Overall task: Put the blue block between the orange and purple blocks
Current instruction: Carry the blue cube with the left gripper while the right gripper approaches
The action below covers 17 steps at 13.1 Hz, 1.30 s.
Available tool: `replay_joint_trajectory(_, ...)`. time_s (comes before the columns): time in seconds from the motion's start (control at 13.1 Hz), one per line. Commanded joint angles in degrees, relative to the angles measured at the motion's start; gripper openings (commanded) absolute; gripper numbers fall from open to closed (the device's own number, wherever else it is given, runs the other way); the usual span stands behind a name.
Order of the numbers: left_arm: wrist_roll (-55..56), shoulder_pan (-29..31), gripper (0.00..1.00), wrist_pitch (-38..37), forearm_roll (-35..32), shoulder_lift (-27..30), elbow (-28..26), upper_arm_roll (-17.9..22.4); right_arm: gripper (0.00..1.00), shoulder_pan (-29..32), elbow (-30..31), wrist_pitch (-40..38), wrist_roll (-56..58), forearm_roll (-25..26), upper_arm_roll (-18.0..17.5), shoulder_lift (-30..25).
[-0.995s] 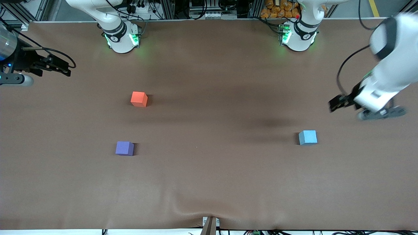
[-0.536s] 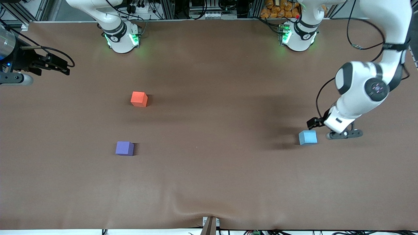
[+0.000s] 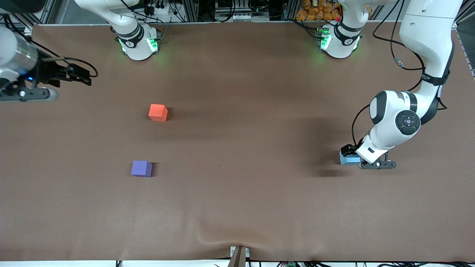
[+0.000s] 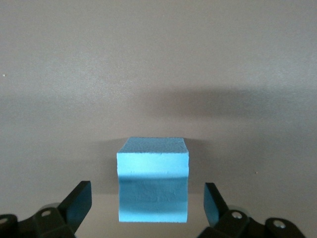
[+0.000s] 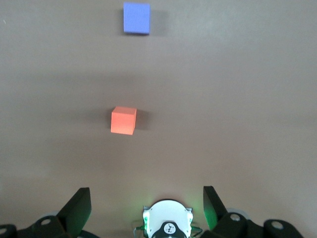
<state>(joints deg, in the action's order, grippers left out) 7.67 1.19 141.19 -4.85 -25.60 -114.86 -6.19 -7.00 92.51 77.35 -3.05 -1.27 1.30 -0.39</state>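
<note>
The blue block (image 3: 347,160) lies on the brown table toward the left arm's end. My left gripper (image 3: 350,152) is just above it and open. In the left wrist view the block (image 4: 153,183) sits between the two fingers of the gripper (image 4: 146,206), with a gap on each side. The orange block (image 3: 158,112) and the purple block (image 3: 141,168) lie toward the right arm's end, the purple one nearer the front camera. My right gripper (image 3: 78,75) is open and empty in the air over that end; its wrist view shows its fingers (image 5: 146,206), the orange block (image 5: 123,120) and the purple block (image 5: 136,17).
The brown mat (image 3: 237,193) covers the whole table and has a wrinkle at its front edge. The two arm bases (image 3: 138,42) (image 3: 338,40) stand along the edge farthest from the front camera. The right arm's base also shows in the right wrist view (image 5: 167,223).
My left arm has swung in from the table's end and come down, so its open fingers are now just above the blue block. My right gripper has shifted slightly inward. The blocks have not moved.
</note>
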Motion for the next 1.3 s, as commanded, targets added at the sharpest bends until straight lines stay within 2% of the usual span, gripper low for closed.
replay_joint_trajectory(0.0,-0.73,0.3,1.0,-0.13,-1.13,-2.52,2.36,-0.14,1.0,-1.26,2.93,1.75,0.24,-0.4,0.19,1.43)
replay_joint_trajectory(0.08,-0.64,0.13,1.0,-0.13,-1.13,-3.57,2.97,-0.14,1.0,-2.22,3.81,2.8,0.15,-0.58,0.19,2.05)
replay_joint_trajectory(0.15,0.32,-0.48,0.96,-0.13,-1.13,-4.62,3.24,-0.14,1.0,-3.01,4.95,4.29,-0.19,-0.84,0.19,2.32)
replay_joint_trajectory(0.23,0.24,-0.57,0.78,-0.13,-1.04,-4.89,3.33,-0.14,1.0,-3.63,6.09,5.78,-0.2,-1.28,0.19,2.58)
replay_joint_trajectory(0.31,0.33,-0.4,0.53,-0.22,-1.13,-5.07,3.33,-0.23,1.0,-3.81,7.15,6.75,-0.29,-1.72,0.19,2.76)
replay_joint_trajectory(0.38,0.5,-0.57,0.21,-0.22,-0.95,-5.42,3.33,-0.23,1.0,-3.81,7.77,7.37,-0.29,-2.07,0.19,2.76)
replay_joint_trajectory(0.46,0.33,-0.66,0.0,-0.22,-0.08,-5.51,3.33,-0.4,1.0,-3.81,7.78,7.38,-0.29,-2.42,0.19,3.02)
replay_joint_trajectory(0.54,0.24,-0.66,0.0,-0.39,1.49,-5.34,3.24,-1.45,1.0,-3.73,7.78,7.38,-0.29,-2.43,0.19,3.02)
replay_joint_trajectory(0.77,0.42,-0.4,0.0,-0.74,2.56,-3.5,3.51,-8.55,1.0,-3.55,7.78,7.29,-0.29,-2.43,0.19,3.11)
replay_joint_trajectory(0.92,0.68,-1.53,0.0,-1.96,2.57,-3.58,6.65,-13.13,1.0,-3.64,7.78,7.38,-0.29,-2.43,0.19,3.2)
replay_joint_trajectory(1.22,14.88,-15.39,0.0,-8.46,2.04,-9.36,20.34,-13.85,1.0,-3.81,7.78,7.55,-0.29,-2.51,0.19,3.81)
